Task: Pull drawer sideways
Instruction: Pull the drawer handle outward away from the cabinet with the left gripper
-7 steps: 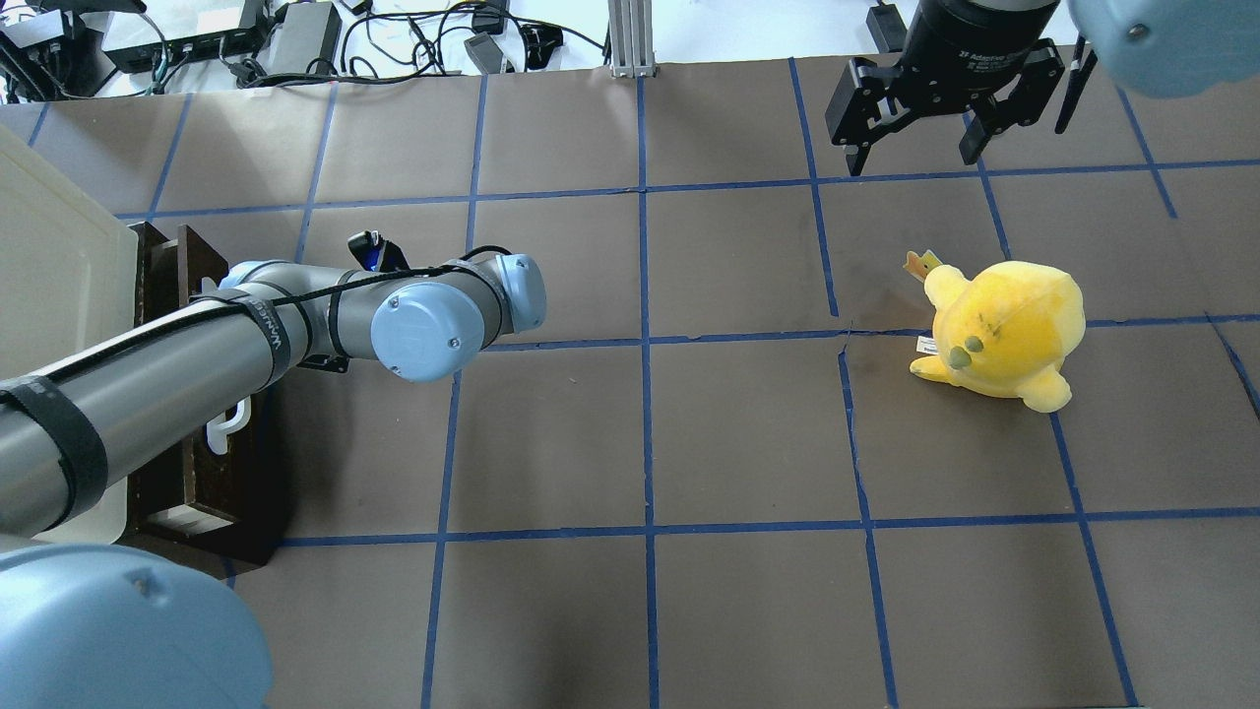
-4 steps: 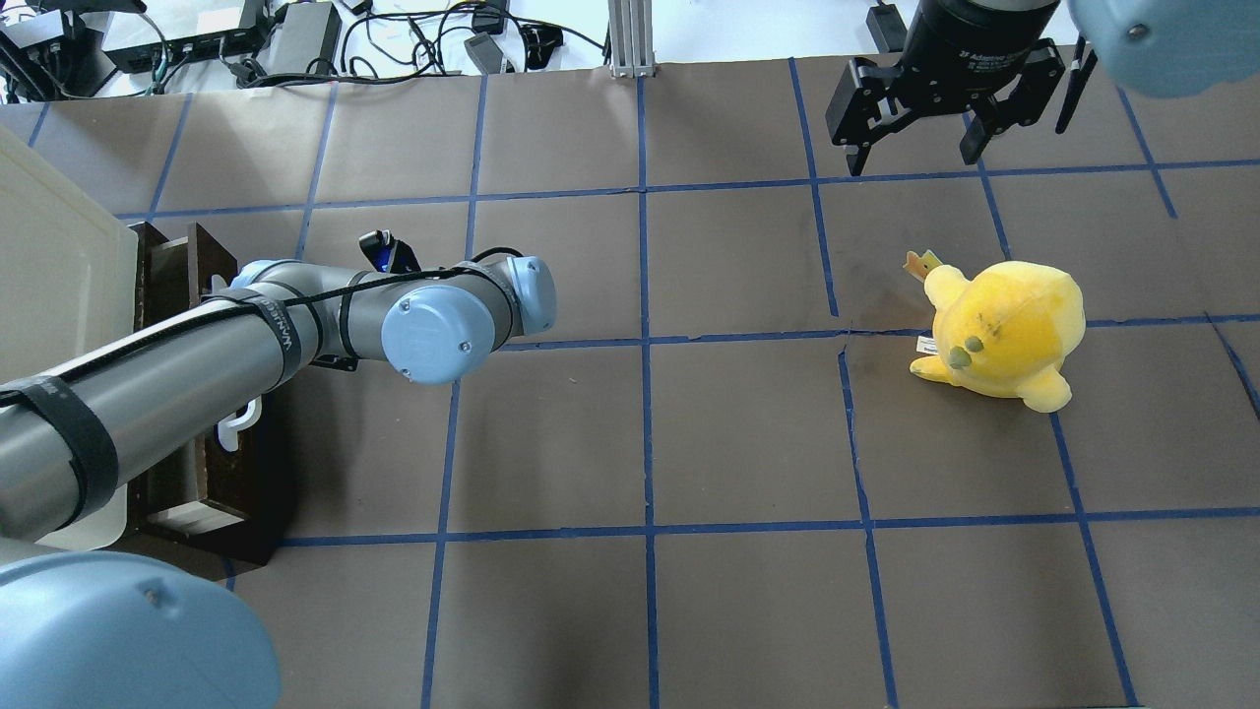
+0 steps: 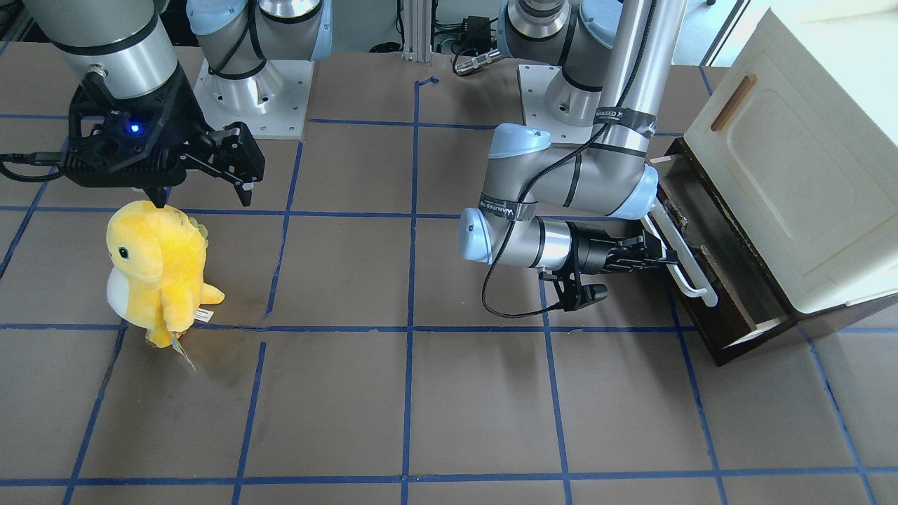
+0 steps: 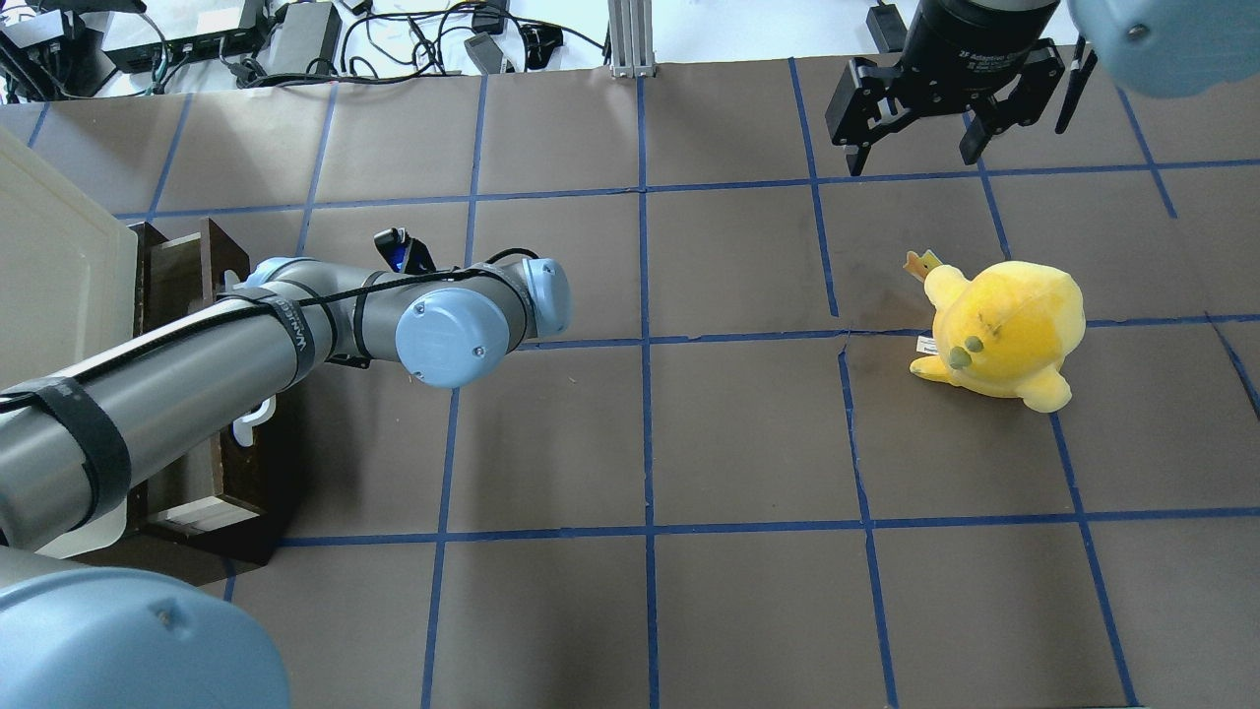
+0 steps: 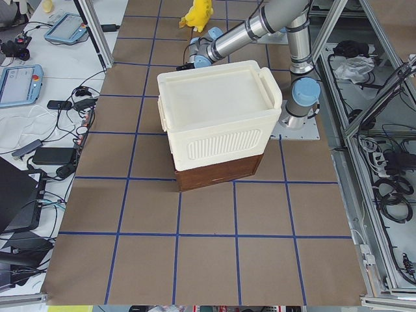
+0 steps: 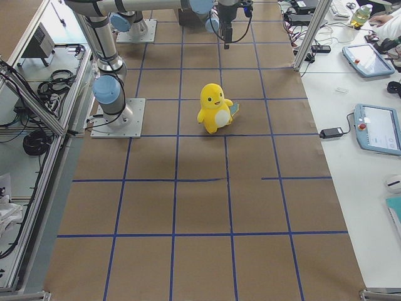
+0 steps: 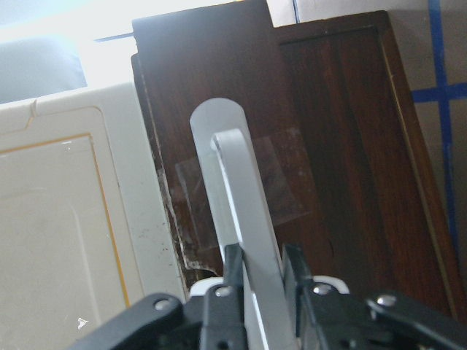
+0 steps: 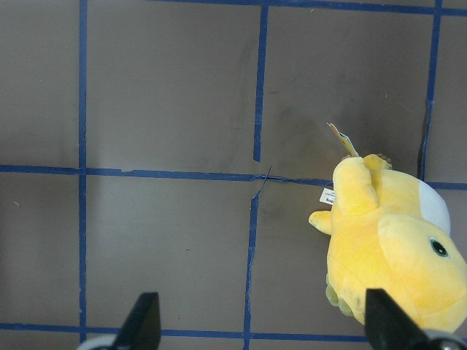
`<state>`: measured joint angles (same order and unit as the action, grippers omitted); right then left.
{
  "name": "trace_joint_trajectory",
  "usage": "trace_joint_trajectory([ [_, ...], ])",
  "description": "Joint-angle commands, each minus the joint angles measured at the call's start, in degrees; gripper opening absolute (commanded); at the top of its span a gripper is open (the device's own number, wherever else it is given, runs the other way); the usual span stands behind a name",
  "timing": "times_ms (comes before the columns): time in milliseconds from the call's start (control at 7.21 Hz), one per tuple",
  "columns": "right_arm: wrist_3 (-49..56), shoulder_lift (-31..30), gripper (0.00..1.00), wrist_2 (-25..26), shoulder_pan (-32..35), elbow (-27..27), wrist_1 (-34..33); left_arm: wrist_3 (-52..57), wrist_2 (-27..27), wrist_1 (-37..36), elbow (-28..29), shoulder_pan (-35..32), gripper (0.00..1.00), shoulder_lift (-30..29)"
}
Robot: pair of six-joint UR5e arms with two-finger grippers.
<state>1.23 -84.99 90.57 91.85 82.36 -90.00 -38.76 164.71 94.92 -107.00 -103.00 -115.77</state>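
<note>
Crucially: left gripper pinched narrow on handle of drawer, drawer part-way out under cabinet. Handle long axis runs crosswise between fingers; pull line goes straight away from cabinet. Right gripper spread wide, empty, well apart.

1 drawer, 1 cabinet, 1 yellow plush.

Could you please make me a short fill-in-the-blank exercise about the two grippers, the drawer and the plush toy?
The left gripper is shut on the white ____ of the drawer.
The right gripper is ____, holding nothing.
The plush toy is mostly ____ in colour.
Missing words: handle; open; yellow.
</note>
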Motion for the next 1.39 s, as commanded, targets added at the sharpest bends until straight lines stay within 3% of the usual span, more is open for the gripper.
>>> trace_joint_trajectory([
  [0, 0.0, 0.0, 1.0, 0.0, 0.0, 0.0, 0.0, 0.1, 0.1, 0.0, 0.1, -1.0, 0.22, -0.1],
  [1248, 0.1, 0.0, 1.0, 0.0, 0.0, 0.0, 0.0, 0.9, -0.3, 0.0, 1.6, -3.4, 0.22, -0.4],
])
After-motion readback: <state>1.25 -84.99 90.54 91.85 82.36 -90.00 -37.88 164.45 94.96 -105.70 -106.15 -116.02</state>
